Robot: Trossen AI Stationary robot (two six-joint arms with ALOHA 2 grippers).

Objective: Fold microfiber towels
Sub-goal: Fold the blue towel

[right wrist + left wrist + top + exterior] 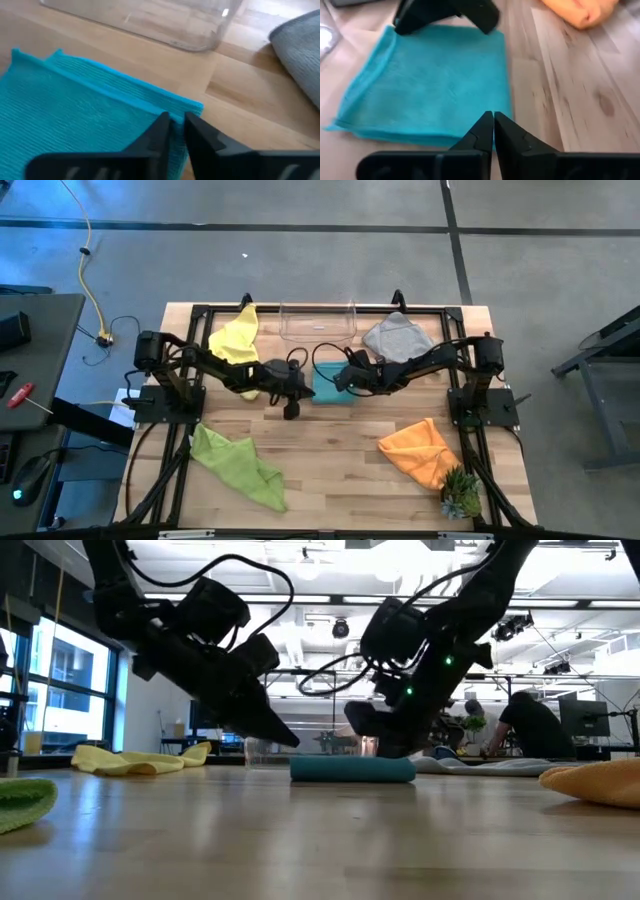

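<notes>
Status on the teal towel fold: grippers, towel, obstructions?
Left gripper shut, empty, beside the teal towel. Right gripper slightly parted over the towel's edge. Towel folded, flat mid-table. Nothing in the way.

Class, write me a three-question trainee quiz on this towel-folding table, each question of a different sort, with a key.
1. True or false: the teal towel lies folded mid-table.
2. Which towel lies beside the spiky plant? A yellow, B orange, C grey.
3. Fill in: the left gripper is ____, holding nothing.

Key: 1 true. 2 B, the orange towel. 3 shut.
</notes>
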